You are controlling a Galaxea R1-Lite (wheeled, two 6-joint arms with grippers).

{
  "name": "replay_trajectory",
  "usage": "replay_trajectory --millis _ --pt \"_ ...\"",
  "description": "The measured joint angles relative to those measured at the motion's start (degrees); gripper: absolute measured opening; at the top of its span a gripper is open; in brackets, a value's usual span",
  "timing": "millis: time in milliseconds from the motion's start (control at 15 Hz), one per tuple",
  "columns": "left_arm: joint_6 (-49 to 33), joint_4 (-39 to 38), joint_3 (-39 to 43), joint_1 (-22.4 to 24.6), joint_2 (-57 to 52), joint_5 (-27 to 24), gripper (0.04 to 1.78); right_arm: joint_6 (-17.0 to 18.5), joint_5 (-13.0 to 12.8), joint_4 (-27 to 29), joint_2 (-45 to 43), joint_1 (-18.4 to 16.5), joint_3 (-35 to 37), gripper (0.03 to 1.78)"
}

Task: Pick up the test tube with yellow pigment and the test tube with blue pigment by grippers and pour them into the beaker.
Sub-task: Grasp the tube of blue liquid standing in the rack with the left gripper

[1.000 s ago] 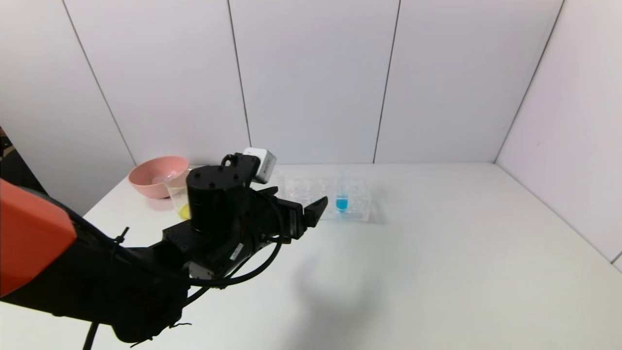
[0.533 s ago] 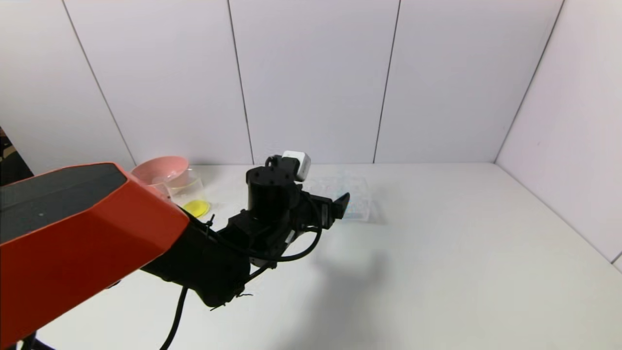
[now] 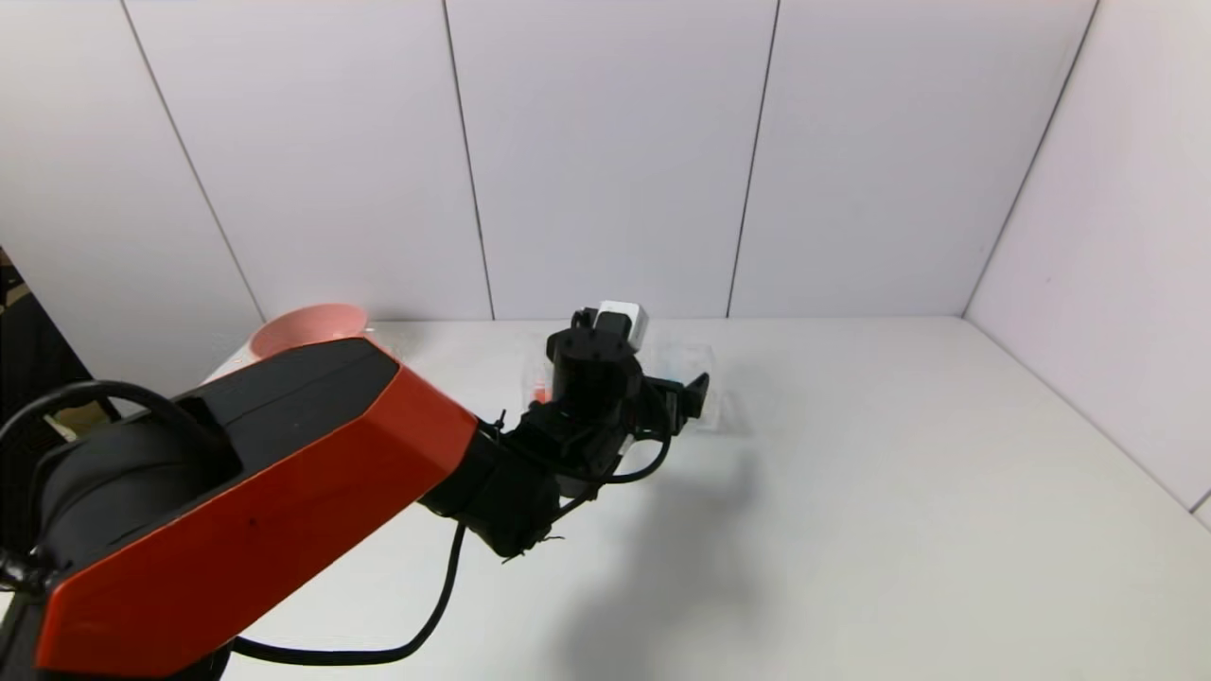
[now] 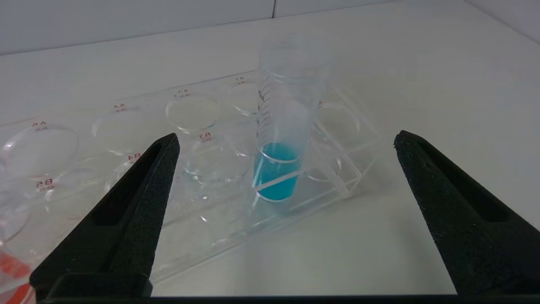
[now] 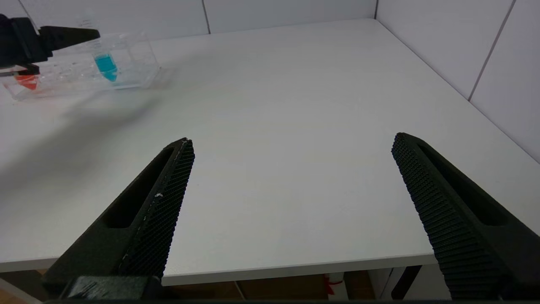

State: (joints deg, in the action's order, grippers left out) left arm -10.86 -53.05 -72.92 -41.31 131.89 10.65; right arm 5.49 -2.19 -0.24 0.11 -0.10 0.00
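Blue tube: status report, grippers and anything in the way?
Left gripper open, facing blue tube. Tube upright in rack, ungrasped. Right gripper open, idle near table edge. Nothing blocking.

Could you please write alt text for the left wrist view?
The left gripper, wide open, faces a blue tube standing upright in a clear rack on a white table. Red liquid shows at the frame's edge.
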Motion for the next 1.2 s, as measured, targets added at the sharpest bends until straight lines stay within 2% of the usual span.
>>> replay_trajectory --millis 333,800,1000,1200 --pt "-0.2 3.0 -8.3 0.3 5.0 2.4 1.78 0.0 0.0 0.0 0.0 0.0 0.0 1.71" --pt "-0.1 5.6 -13.2 0.7 7.5 4.9 1.73 0.0 0.0 0.0 0.0 0.0 0.0 1.71" --pt "-0.1 5.6 -13.5 0.8 7.8 4.9 1.45 0.0 0.0 0.0 0.0 0.0 0.0 1.71" --pt "-0.1 5.6 -13.5 0.8 7.9 4.7 0.97 0.0 0.0 0.0 0.0 0.0 0.0 1.71"
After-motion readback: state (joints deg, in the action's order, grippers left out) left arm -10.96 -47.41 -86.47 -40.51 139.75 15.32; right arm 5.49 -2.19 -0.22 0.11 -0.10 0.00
